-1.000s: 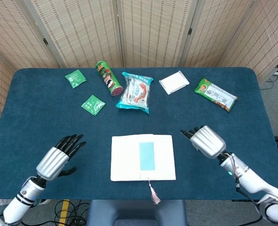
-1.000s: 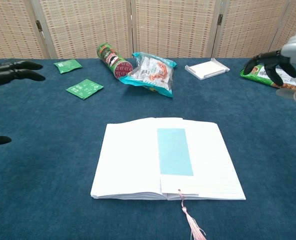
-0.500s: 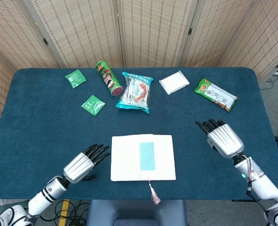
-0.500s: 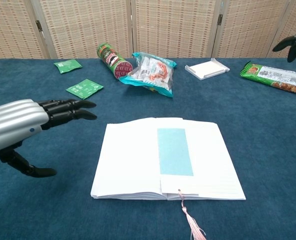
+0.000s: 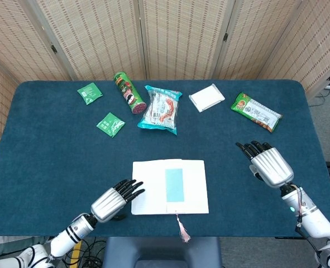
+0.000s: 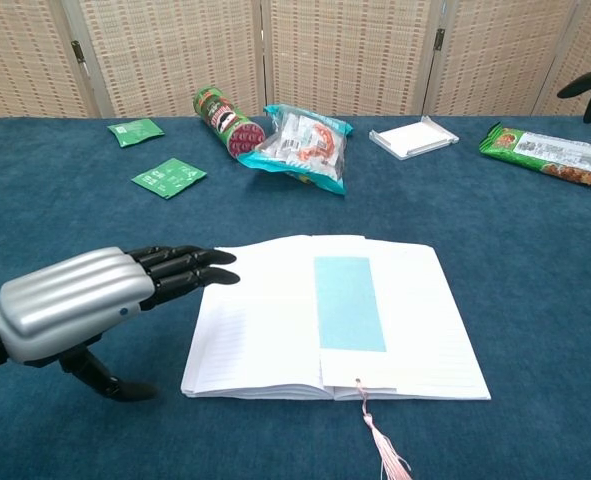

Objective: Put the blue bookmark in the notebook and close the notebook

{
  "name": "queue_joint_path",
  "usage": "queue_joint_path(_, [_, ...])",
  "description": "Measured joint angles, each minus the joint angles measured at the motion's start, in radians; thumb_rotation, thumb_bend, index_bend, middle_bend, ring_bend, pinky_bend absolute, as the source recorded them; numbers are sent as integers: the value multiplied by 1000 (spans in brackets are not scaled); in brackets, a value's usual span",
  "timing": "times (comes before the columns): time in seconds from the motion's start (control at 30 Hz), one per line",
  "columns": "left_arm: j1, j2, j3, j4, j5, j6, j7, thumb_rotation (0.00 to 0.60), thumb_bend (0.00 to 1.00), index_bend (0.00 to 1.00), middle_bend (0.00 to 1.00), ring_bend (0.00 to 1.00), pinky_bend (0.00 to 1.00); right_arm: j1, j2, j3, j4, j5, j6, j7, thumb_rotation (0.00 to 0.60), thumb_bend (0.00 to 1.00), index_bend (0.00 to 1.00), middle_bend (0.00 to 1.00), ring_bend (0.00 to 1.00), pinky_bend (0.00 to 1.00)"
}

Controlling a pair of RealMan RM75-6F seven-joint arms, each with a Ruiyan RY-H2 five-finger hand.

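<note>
One open notebook (image 5: 170,195) near the front edge of the table (image 5: 42,139), one blue bookmark (image 5: 175,185) on it. Two green sachets (image 5: 89,92) (image 5: 110,124) toward the back left corner. One chip can (image 5: 129,92), one snack bag (image 5: 161,109), one white pad (image 5: 206,97), one green packet (image 5: 256,111) along the back edge.

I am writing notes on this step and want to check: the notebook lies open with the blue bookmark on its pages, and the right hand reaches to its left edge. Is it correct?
Not quite: the left hand, not the right, reaches to the left edge of the notebook, as the chest view shows. The right hand stays off to the side. The notebook is open, with the blue bookmark on its pages.
</note>
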Motion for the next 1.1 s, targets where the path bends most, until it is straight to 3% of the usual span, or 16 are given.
queue_joint_path(1.1, [-36,-127,-12,90,-102,-10,27,600,174,0,0,13,162,-45,-9,44,47,-23,2,57,600,347,89,251,205,350])
